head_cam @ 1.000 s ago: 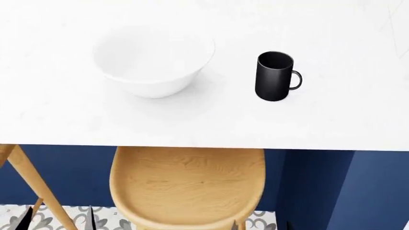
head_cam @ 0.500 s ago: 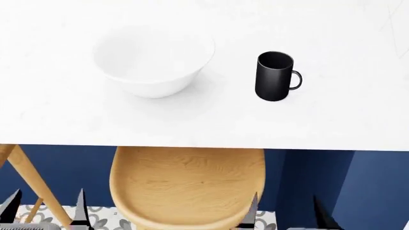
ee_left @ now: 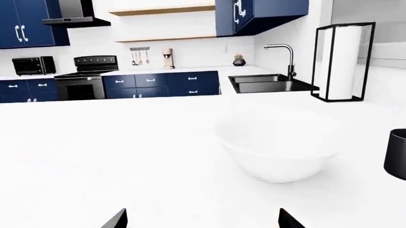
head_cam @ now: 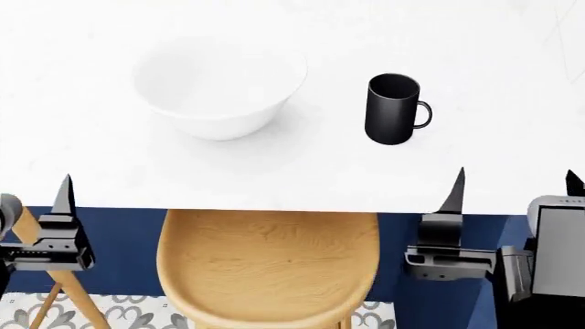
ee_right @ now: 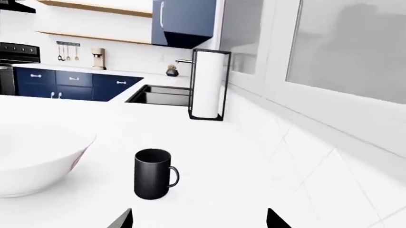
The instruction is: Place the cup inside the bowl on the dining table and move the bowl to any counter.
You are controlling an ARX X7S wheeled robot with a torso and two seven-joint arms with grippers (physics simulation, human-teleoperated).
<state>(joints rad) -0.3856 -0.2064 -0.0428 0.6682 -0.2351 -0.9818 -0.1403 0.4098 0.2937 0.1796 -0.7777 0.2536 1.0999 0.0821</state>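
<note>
Cup (head_cam: 393,110) upright beside bowl (head_cam: 219,86) — apart, dining table (head_cam: 292,178)

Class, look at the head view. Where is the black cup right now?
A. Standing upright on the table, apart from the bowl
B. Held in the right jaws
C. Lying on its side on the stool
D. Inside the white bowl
A: the cup stands upright on the dining table, apart from the bowl.

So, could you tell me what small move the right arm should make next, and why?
Probably advance the right end effector, which looks open, over the table edge toward the cup. The cup stands upright and untouched beside the bowl, and both end effectors hang short of the dining table.
</note>
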